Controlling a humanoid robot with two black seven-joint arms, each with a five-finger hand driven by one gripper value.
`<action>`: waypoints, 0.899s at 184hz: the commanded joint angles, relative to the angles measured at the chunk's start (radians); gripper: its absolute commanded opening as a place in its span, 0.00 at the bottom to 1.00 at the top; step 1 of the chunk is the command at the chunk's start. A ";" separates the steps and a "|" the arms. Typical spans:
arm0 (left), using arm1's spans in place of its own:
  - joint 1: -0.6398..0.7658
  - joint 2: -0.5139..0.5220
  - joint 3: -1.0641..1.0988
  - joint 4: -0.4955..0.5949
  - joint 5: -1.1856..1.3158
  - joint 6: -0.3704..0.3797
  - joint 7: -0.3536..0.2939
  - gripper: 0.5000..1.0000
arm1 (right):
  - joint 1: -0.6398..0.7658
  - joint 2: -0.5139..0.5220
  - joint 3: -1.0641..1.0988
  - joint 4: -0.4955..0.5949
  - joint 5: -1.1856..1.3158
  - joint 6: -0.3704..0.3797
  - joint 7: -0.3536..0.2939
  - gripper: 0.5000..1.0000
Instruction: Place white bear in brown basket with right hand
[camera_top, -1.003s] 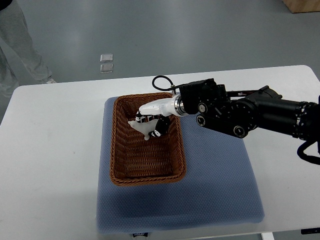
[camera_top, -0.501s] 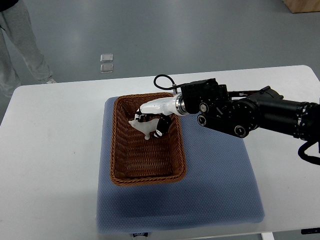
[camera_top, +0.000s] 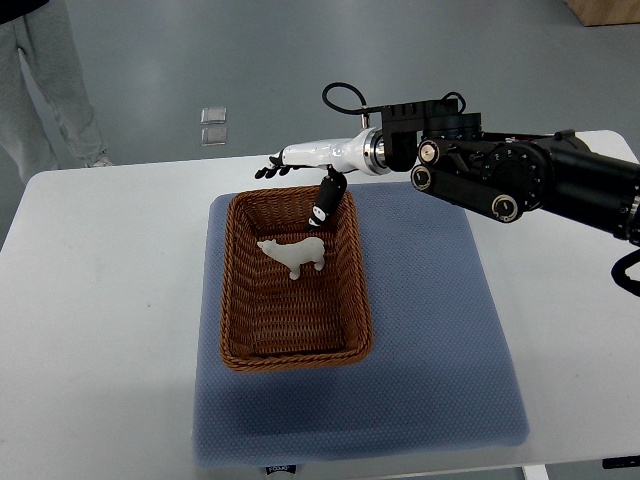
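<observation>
A small white bear (camera_top: 294, 256) stands inside the brown wicker basket (camera_top: 235, 310), in its far half. My right hand (camera_top: 298, 178) hovers above the basket's far rim, fingers spread and holding nothing. Its thumb hangs down over the far right corner of the basket, well apart from the bear. The black right arm (camera_top: 520, 175) comes in from the right edge. My left arm is out of sight.
The basket sits on a blue mat (camera_top: 430, 340) on a white table (camera_top: 100, 300). A person's grey trouser legs (camera_top: 40, 90) stand at the top left, beyond the table. Grey floor lies past the far edge.
My right hand has let go of the bear and pulled up and back toward the basket's far rim. The bear now stands alone on the basket floor.
</observation>
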 joint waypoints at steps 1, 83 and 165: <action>0.002 0.000 0.000 0.000 0.000 0.000 0.000 1.00 | -0.021 -0.042 0.096 0.000 0.058 -0.006 0.001 0.82; 0.000 0.000 0.000 0.000 0.000 0.000 0.000 1.00 | -0.335 -0.092 0.714 -0.018 0.236 -0.081 0.002 0.82; 0.002 0.000 0.000 0.000 0.000 0.000 0.000 1.00 | -0.522 0.004 0.949 -0.212 0.828 -0.147 0.005 0.82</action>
